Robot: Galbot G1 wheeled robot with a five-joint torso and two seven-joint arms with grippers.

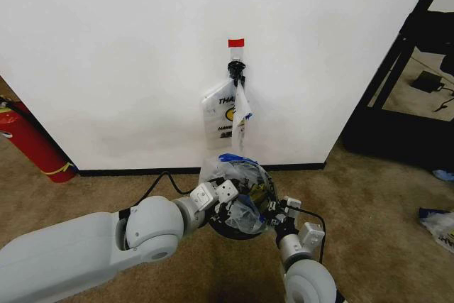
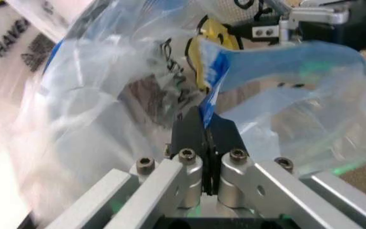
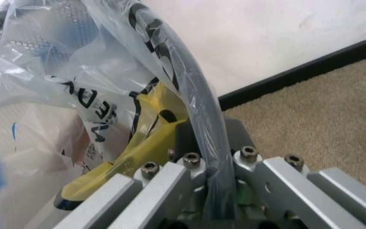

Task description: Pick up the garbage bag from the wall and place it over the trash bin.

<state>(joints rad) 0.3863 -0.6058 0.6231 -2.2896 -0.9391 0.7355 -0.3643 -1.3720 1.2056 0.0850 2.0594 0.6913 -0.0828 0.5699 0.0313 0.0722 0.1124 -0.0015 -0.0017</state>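
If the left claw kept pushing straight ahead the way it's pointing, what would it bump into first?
Probably more of the garbage bag itself: the left gripper, shut on its blue edge, faces bunched plastic. Beyond that sits the right gripper, though the depth is hard to judge.

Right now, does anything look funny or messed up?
Yes: the garbage bag sits bunched and crumpled over the trash bin, not spread smooth. Left gripper pinches its blue handle; right gripper clamps plastic against the rim.

Lighting is bright and even on the wall [image 1: 128, 47]. The garbage bag [image 2: 94, 109] blurs nearest the left gripper [image 2: 205, 129], with pale glare on its folds.
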